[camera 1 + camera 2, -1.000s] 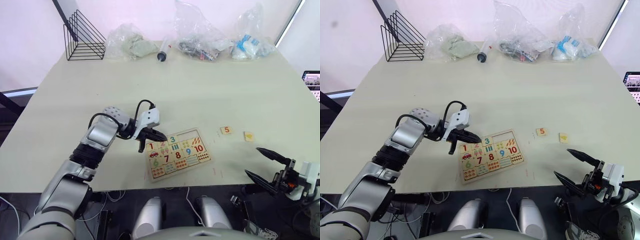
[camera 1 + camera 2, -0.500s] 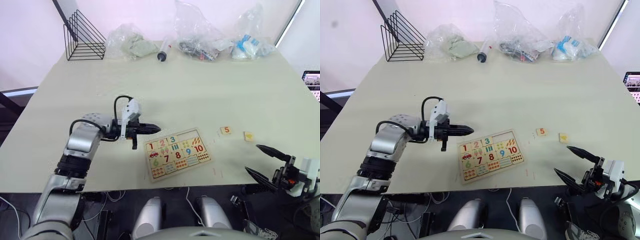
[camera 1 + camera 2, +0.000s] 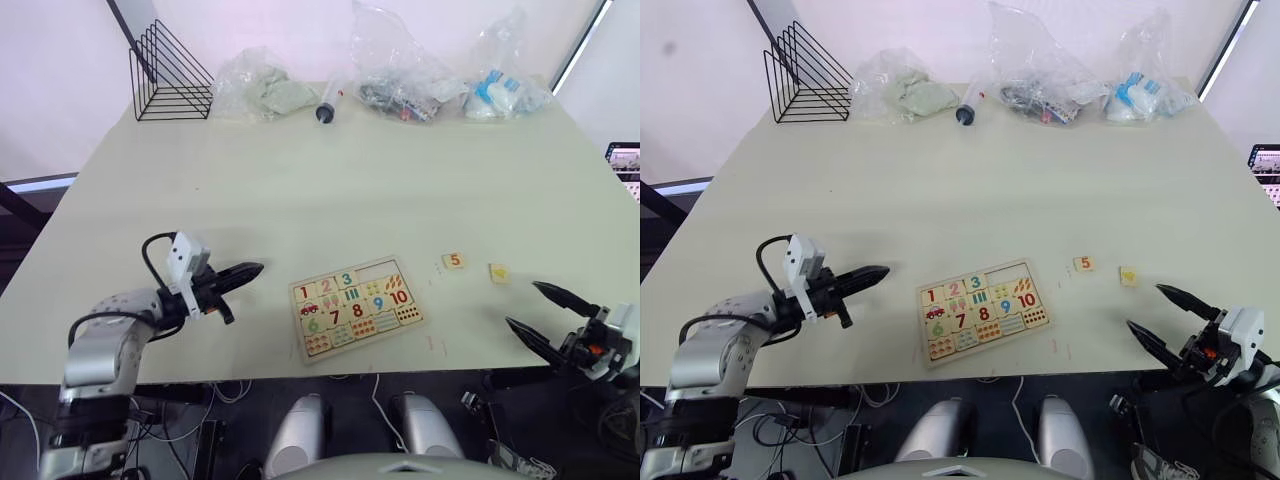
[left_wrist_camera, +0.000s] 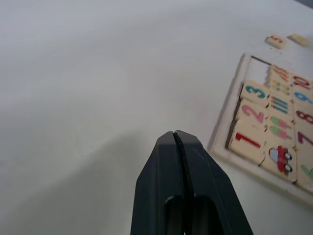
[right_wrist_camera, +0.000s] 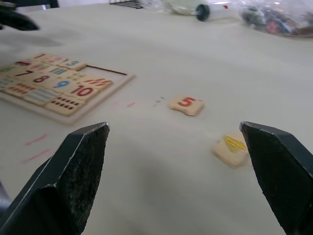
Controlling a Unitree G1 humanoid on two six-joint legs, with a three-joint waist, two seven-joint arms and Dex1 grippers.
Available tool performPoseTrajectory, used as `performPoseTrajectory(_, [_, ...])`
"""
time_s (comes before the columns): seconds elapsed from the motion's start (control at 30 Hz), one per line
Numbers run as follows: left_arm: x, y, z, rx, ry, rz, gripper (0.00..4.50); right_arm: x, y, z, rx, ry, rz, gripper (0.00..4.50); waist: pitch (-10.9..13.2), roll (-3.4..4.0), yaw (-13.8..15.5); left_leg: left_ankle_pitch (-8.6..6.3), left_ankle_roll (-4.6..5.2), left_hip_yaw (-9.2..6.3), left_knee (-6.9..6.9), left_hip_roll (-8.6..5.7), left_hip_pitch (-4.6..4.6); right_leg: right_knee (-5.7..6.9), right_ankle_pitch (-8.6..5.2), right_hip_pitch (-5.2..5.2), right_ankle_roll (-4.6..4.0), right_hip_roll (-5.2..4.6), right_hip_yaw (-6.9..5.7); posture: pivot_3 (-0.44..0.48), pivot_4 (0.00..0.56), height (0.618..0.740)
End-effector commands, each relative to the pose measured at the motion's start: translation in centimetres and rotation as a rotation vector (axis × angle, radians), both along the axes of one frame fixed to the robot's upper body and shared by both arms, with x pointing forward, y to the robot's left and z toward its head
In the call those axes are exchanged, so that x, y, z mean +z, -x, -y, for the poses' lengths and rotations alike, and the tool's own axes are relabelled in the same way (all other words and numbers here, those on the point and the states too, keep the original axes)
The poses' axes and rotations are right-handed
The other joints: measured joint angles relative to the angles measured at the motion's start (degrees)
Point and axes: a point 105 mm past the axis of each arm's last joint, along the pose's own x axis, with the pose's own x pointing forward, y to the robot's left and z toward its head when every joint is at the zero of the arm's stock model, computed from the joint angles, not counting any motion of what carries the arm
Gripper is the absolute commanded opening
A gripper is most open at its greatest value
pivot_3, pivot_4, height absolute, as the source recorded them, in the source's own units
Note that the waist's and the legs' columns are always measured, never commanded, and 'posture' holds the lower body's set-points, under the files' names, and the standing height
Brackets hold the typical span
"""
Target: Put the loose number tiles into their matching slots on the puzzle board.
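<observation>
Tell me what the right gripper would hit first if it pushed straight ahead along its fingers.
Probably the loose yellow 4 tile: it lies on the table just ahead of the open right gripper, toward one finger. The orange 5 tile sits further on. Depth is unclear, so the fingers may straddle or pass above it.

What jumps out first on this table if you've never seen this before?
Near the front edge lies a wooden puzzle board with coloured numbers. Two loose tiles sit on the table to its right: an orange 5 and a yellow 4. Crinkled plastic bags and a black wire rack line the far edge.
</observation>
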Motion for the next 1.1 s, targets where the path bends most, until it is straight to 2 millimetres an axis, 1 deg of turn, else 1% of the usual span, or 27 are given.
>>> performPoseTrajectory(0.03, [0.6,1.5,-1.2,0.061,-0.016,0.088,1.01,0.7,-0.2,2.0,-0.092,0.003,0.008,4.5,0.0,0.0,-0.04,0.0,0.0,0.01,-0.03,0.01,0.0,-0.03,-0.02,-0.01,-0.04,-0.06,0.01,0.0,0.15,0.74])
performPoseTrajectory(0.07, [0.4,1.9,-1.4,0.076,-0.017,0.093,1.28,0.8,-0.2,2.2,-0.102,0.009,0.011,4.5,0.0,0.0,-0.05,0.0,0.0,0.01,-0.03,0.01,0.0,-0.02,-0.02,-0.01,-0.04,-0.06,0.01,0.0,0.15,0.74])
performPoseTrajectory(0.1, [0.3,2.2,-1.5,0.094,-0.009,0.094,1.72,0.8,-0.3,2.5,-0.108,0.013,0.014,4.5,0.0,0.0,-0.08,0.0,0.0,0.01,-0.04,0.01,0.0,-0.03,-0.03,-0.01,-0.05,-0.19,0.01,0.0,0.15,0.74])
performPoseTrajectory(0.13, [0.2,2.5,-1.7,0.104,-0.009,0.095,2.06,0.9,-0.4,2.7,-0.113,0.013,0.014,4.5,-0.01,0.0,-0.08,0.0,0.0,0.03,-0.06,0.02,0.01,-0.06,-0.03,-0.01,-0.07,-0.29,0.03,0.0,0.15,0.74])
performPoseTrajectory(0.2, [-0.2,3.2,-2.0,0.114,-0.027,0.096,3.01,0.8,-0.4,3.1,-0.12,0.015,0.007,4.5,-0.01,0.0,0.12,0.0,0.01,0.05,-0.06,0.0,0.0,-0.09,-0.03,0.0,-0.06,-0.31,0.02,0.0,0.15,0.74])
performPoseTrajectory(0.27, [-0.4,3.7,-2.3,0.125,-0.035,0.101,3.83,0.5,-0.2,3.5,-0.124,0.026,-0.01,4.5,-0.02,-0.02,0.21,0.0,0.01,0.05,-0.05,-0.01,0.01,-0.1,-0.03,0.01,-0.06,-0.3,0.01,0.0,0.15,0.74])
performPoseTrajectory(0.3, [-0.4,3.9,-2.5,0.135,-0.045,0.106,4.19,0.4,0.0,3.7,-0.13,0.028,-0.014,4.5,-0.02,-0.02,0.24,0.0,0.01,0.04,-0.06,-0.02,0.01,-0.1,-0.04,0.02,-0.06,-0.29,-0.01,0.0,0.15,0.74])
performPoseTrajectory(0.33, [-0.4,4.0,-2.8,0.153,-0.039,0.112,4.38,0.3,0.1,3.8,-0.136,0.028,-0.016,4.5,-0.02,-0.02,0.26,0.0,0.01,0.04,-0.06,-0.02,0.0,-0.13,-0.04,0.02,-0.06,-0.23,-0.03,0.0,0.15,0.74])
performPoseTrajectory(0.47, [0.1,4.3,-2.7,0.161,-0.022,0.13,4.38,0.2,0.7,3.8,-0.135,0.022,-0.017,4.5,-0.02,-0.02,0.23,-0.01,0.02,0.05,-0.07,-0.02,-0.02,-0.15,-0.04,0.03,-0.06,-0.2,-0.02,0.0,0.15,0.74])
performPoseTrajectory(0.57, [-0.1,4.5,-2.8,0.152,-0.02,0.126,4.38,0.3,0.8,3.7,-0.138,-0.004,-0.015,4.5,-0.02,-0.02,0.15,-0.01,0.02,0.09,-0.07,-0.02,0.01,-0.15,-0.04,0.03,-0.05,-0.19,0.01,0.0,0.15,0.74])
performPoseTrajectory(0.7, [-0.7,4.5,-3.4,0.165,-0.036,0.119,4.38,-0.5,1.4,3.4,-0.115,0.014,-0.052,4.5,-0.02,-0.02,0.1,-0.01,0.03,0.08,-0.07,-0.01,0.0,-0.16,-0.04,0.03,-0.06,-0.06,0.01,0.0,0.15,0.74])
performPoseTrajectory(0.9, [-1.0,4.3,-3.1,0.145,-0.033,0.118,4.38,-0.7,1.5,3.3,-0.123,0.026,-0.043,4.5,-0.03,-0.04,0.0,-0.02,0.03,0.09,-0.07,0.0,0.0,-0.18,-0.04,0.03,-0.05,-0.05,0.02,0.0,0.15,0.74])
performPoseTrajectory(1.1, [-0.9,4.4,-3.2,0.137,-0.028,0.118,4.38,-0.8,1.5,3.1,-0.119,0.031,-0.041,4.5,-0.03,-0.03,0.01,-0.02,0.03,0.08,-0.08,0.0,0.0,-0.19,-0.04,0.03,-0.05,-0.05,0.01,0.0,0.15,0.74])
